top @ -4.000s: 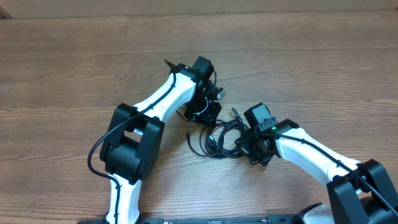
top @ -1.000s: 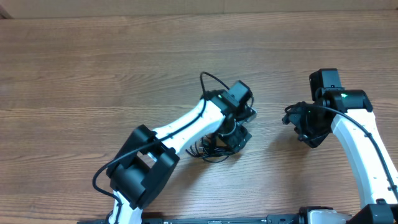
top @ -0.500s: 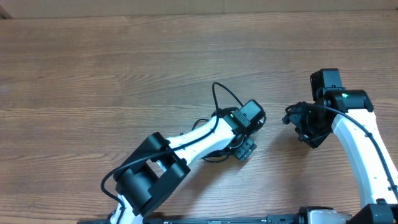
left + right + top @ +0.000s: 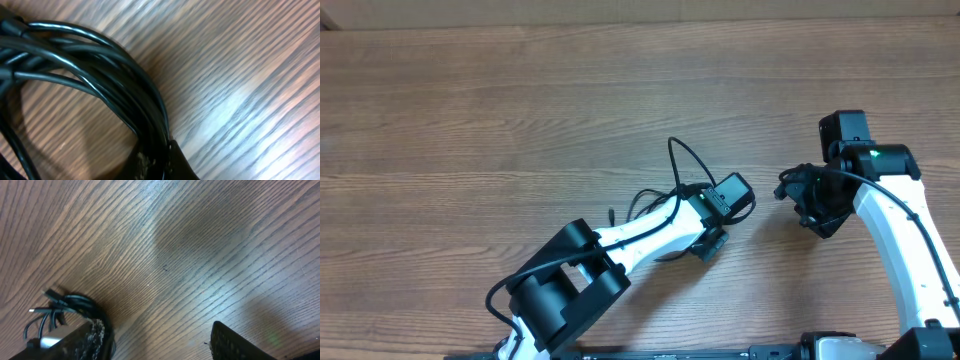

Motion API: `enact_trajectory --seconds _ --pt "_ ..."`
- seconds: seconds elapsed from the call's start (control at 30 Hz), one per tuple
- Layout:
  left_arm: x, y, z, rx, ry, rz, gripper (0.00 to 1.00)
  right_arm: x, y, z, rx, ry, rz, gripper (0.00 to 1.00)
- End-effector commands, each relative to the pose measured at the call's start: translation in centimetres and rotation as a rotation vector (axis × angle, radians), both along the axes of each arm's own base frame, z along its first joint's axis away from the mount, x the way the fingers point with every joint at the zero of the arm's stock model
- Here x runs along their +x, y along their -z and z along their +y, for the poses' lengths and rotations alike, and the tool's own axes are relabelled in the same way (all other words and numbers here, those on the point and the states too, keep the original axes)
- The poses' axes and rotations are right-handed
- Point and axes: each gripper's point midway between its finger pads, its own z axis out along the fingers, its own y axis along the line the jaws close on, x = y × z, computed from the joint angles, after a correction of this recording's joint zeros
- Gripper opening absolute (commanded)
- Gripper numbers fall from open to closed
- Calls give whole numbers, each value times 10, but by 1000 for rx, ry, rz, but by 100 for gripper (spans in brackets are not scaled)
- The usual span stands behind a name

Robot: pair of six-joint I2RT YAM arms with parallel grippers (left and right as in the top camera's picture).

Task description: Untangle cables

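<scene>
A wooden table (image 4: pixel 470 120) filled nearly the whole overhead view, its brown grain running in long streaks from left to right. Along the far edge lay a paler tan strip (image 4: pixel 620 10), and a narrow dark bar (image 4: pixel 670 354) ran along the near edge. In both wrist views the same wood showed close up, with soft patches of glare across the grain.

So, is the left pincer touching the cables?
Touching. In the left wrist view the cables run straight into the shut left pincer at the bottom edge, with no gap showing.
</scene>
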Motion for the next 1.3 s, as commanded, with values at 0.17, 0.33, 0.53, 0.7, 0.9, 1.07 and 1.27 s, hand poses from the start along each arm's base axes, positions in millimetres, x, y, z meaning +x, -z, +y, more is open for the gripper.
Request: enact_trajectory --seconds 0.17,0.33,0.53,0.7,0.9,1.07,1.27 --pt "55 -111 -17 -214 -98 -51 4 1 -2 4 25 -25 -12 68" --pt "68 -180 -32 -571 -47 130 4 12 -9 32 168 -204 -91 68" --pt "85 -228 -9 -898 -49 334 4 21 -32 76 407 -449 -244 69" --pt "90 -272 17 -1155 55 416 4 25 -62 109 609 -625 -407 70" --pt "85 -310 36 -1363 172 476 4 36 -87 125 725 -686 -539 69" --pt "77 -319 35 -1409 218 503 4 41 -108 136 821 -727 -633 68" --pt "72 -319 30 -1405 231 516 4 50 -115 137 844 -671 -638 63"
